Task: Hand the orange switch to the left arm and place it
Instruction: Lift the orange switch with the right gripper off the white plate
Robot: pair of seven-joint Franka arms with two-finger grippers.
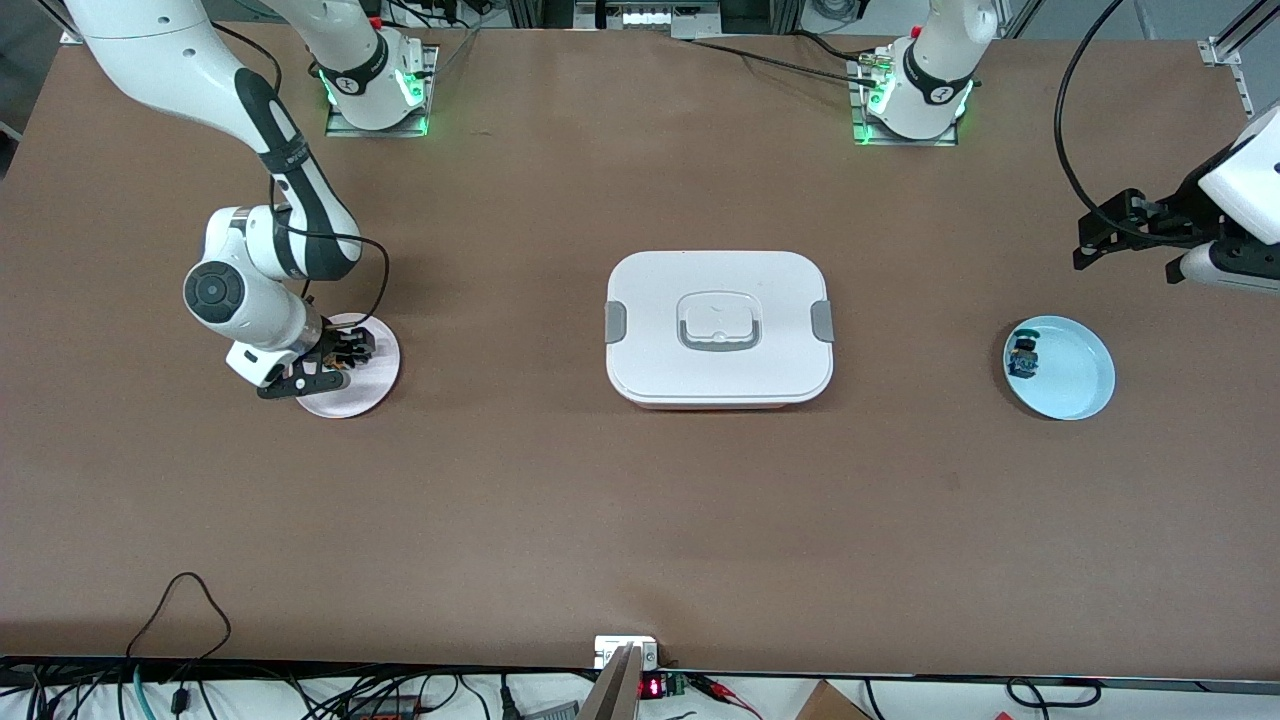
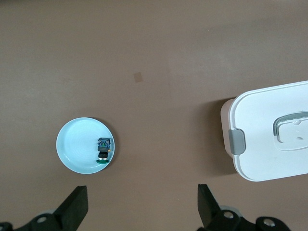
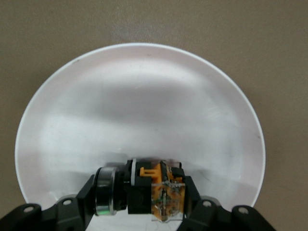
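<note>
At the right arm's end of the table, the right gripper (image 1: pixel 345 352) is down over a pale pink plate (image 1: pixel 372 392), its fingers (image 3: pixel 91 190) narrowed around the orange switch (image 3: pixel 156 190). The right wrist view shows the switch lying on its side between them, just above or on the plate's surface; which of the two cannot be told. Its black round cap points toward one finger and its clear-and-orange body toward the other. In the middle of the table stands the box (image 1: pixel 718 327), white, lid on, with grey clips at both short ends and a recessed handle on top; it is well apart from both plates. Toward the left arm's end lies a light blue plate (image 1: pixel 1075 375) with a blue switch (image 1: pixel 1023 358) resting in it close to the rim on the box's side. The left gripper (image 1: pixel 1100 240) hangs in the air near that end of the table, not over the blue plate but over bare table farther from the camera, and it waits. Its fingers (image 2: pixel 77 204) are spread wide with nothing between them, as the left wrist view shows, with the blue plate and one end of the box below.
</note>
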